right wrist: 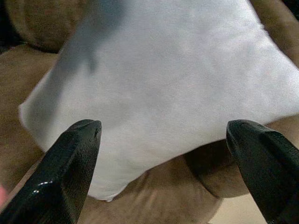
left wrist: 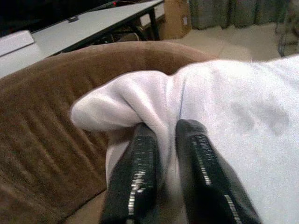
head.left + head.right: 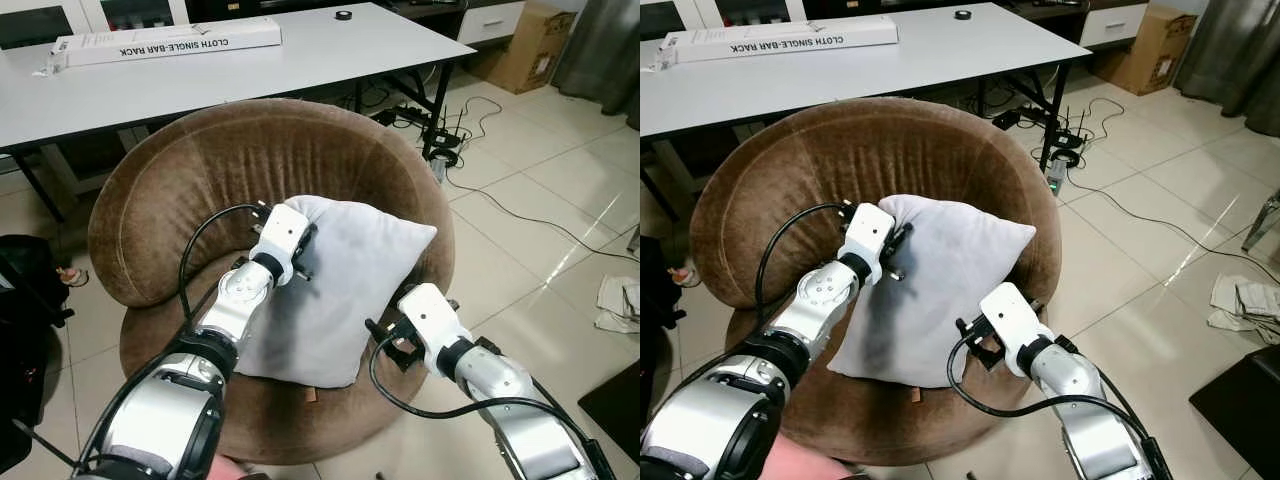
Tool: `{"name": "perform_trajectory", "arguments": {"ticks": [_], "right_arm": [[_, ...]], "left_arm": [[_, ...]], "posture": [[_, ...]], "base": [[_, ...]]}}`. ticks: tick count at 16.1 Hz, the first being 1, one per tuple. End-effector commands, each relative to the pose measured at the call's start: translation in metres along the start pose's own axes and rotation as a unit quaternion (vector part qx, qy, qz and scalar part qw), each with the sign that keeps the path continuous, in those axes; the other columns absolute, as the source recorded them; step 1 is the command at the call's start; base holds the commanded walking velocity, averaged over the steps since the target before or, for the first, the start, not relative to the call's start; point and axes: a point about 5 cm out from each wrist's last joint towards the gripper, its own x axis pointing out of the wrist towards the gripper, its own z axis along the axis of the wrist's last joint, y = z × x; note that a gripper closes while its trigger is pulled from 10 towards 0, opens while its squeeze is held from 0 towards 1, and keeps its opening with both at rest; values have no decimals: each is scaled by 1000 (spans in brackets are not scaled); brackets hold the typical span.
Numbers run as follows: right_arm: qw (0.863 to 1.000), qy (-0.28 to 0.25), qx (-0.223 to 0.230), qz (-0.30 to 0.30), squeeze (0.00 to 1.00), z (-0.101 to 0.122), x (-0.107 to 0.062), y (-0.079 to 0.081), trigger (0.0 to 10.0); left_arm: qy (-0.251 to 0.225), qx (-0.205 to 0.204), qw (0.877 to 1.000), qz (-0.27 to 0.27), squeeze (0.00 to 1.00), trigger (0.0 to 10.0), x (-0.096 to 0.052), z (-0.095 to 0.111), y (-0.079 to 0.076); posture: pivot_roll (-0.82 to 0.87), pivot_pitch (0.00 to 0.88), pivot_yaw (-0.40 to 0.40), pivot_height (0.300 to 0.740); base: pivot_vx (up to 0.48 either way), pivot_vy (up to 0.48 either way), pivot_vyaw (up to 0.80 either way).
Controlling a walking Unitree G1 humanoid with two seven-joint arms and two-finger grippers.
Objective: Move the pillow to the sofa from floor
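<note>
Pillow point(image 3: 340, 290) propped on the brown round sofa point(image 3: 200, 190)
Left gripper point(image 2: 164, 140) pinches its upper corner; right gripper point(image 1: 163, 154) spread wide just beside its lower edge.

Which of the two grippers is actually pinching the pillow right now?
The left gripper, shut on the pillow corner; the right gripper is open, apart.

The room is being lit evenly and brightly; glare is being thrown off the floor tiles point(image 3: 560, 180), while wrist views are being softened by blur.
</note>
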Motion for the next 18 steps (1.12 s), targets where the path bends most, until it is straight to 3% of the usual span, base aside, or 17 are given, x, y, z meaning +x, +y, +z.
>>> {"name": "perform_trajectory", "arguments": {"ticks": [1, 7, 9, 10, 11, 12, 14, 16, 18], "right_arm": [[1000, 12, 4, -13, 0, -3, 1, -1, 10000], [999, 13, 15, -44, 0, 1, 14, -9, 10000], [999, 6, 17, -51, 0, 4, 20, -10, 10000], [997, -3, 31, -69, 0, 5, 23, -14, 10000], [996, -8, 38, -77, 0, 5, 23, -17, 10000], [993, -11, 63, -95, 0, 3, 23, -22, 10000], [990, -10, 88, -112, 0, 0, 22, -26, 10000], [985, -3, 109, -134, 0, -8, 21, -30, 10000], [981, 0, 129, -142, 0, -12, 22, -29, 10000]], "left_arm": [[4, 23, 1000, -10, 1000, 10000, 1, 2, 3], [-4, 53, 999, -13, 1000, 10000, -2, 6, 17], [-21, 7, 1000, -15, 1000, 10000, -2, 7, 16], [-38, -62, 997, -3, 290, 10000, -4, 6, 16], [-48, -87, 995, 8, 0, 10000, -6, 5, 16], [-59, -108, 992, 29, 0, 10000, -13, -1, 16], [-66, -113, 991, 40, 0, 10000, -25, -8, 13], [-66, -112, 989, 68, 0, 10000, -58, -21, 1], [-53, -106, 989, 83, 0, 10000, -77, -26, -4]], "posture": [[-74, 0, 13, 740], [-49, 0, 5, 740], [-30, 0, 11, 740], [-27, 0, 28, 740], [-27, 0, 32, 740], [-19, 0, 42, 740], [-11, 0, 49, 740], [-1, 0, 53, 740], [16, 0, 55, 740]], "base": [[0, 0, 0], [0, 0, 0], [0, 0, 0], [0, 0, 0], [0, 0, 0], [0, 0, 0], [0, 0, 0], [0, 0, 0], [0, 0, 0]]}}
